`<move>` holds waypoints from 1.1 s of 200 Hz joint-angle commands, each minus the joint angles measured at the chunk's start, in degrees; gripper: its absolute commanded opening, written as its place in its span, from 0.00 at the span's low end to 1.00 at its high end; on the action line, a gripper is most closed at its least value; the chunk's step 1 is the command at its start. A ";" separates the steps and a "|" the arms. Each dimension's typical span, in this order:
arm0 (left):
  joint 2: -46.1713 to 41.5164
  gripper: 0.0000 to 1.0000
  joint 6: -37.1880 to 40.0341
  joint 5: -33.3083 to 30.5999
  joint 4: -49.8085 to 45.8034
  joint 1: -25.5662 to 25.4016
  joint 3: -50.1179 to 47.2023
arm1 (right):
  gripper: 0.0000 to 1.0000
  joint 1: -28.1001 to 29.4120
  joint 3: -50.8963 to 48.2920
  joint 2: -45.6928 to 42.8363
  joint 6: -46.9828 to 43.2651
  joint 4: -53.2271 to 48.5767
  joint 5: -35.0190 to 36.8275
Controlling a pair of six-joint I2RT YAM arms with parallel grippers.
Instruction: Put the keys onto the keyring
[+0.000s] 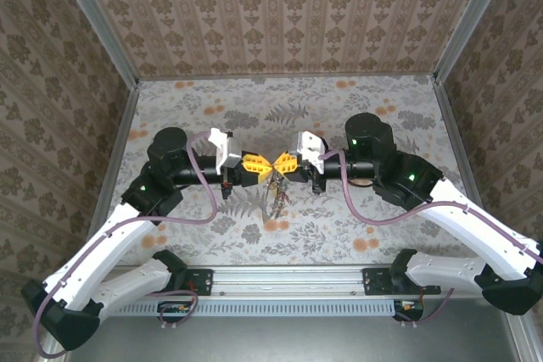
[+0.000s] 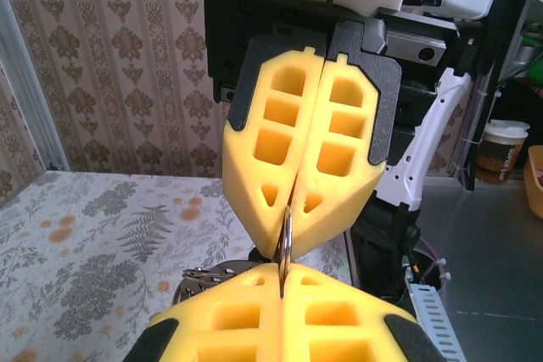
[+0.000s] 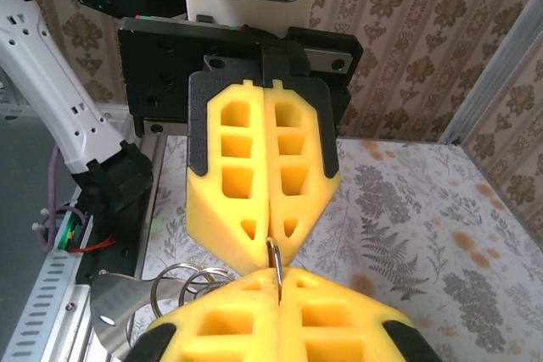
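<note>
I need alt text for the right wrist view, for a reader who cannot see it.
The right gripper, below, and the left gripper, above, both yellow, meet tip to tip, each shut on a thin keyring seen edge-on. Smaller rings and a flat metal piece show at lower left.

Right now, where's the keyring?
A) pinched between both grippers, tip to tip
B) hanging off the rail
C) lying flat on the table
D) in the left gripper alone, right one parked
A: in the top view the left gripper and right gripper meet tip to tip, and both wrist views show the keyring edge-on, pinched in both closed pairs of fingers.
</note>
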 commanded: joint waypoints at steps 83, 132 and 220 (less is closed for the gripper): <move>4.46 0.19 21.15 -21.84 -30.97 -7.78 15.85 | 0.00 0.81 9.90 5.58 -8.17 -13.79 6.06; 7.70 0.06 22.43 -21.09 -30.82 -8.03 17.35 | 0.00 1.36 10.35 6.52 -8.34 -14.37 6.28; 1.55 0.00 10.33 -6.31 -11.49 -3.02 8.96 | 0.14 1.38 4.58 2.43 -7.59 -10.13 -0.69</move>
